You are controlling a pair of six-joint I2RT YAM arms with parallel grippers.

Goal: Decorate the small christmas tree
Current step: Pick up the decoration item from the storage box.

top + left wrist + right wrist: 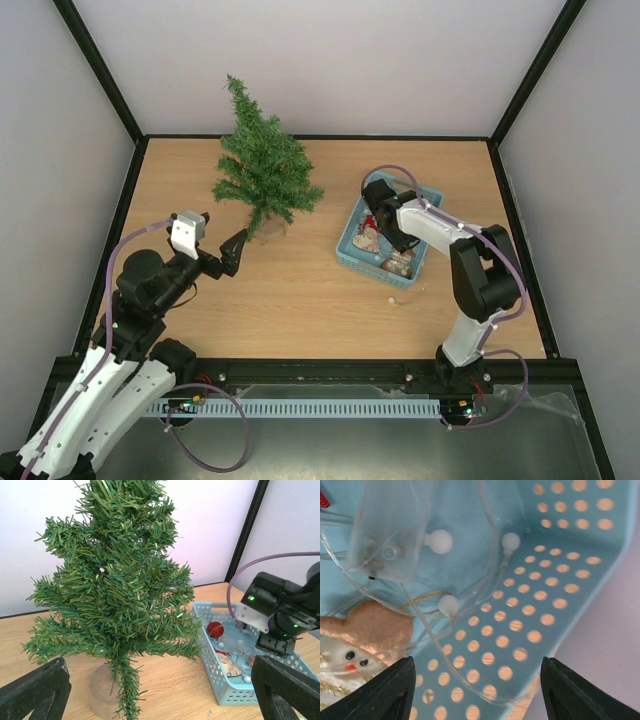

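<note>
Small christmas tree (265, 175) stands upright on the tabletop (300, 300), left of centre and well apart from the blue basket (345, 245) at right. Left pincer (233, 252) is released, fingers wide, near the tree's base and touching nothing. Right pincer (475, 690) sits inside the basket, fingers spread, grasping nothing, above a clear light string (442, 541) and a tan ornament (365, 630).

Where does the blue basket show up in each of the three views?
Top external: the basket sits right of centre on the table, under the right pincer.
Left wrist: lower right corner, to the right of the tree.
Right wrist: it fills the frame, with its holed wall on the right.
Shared landmark: the right pincer, reaching into the basket in all three views.
</note>
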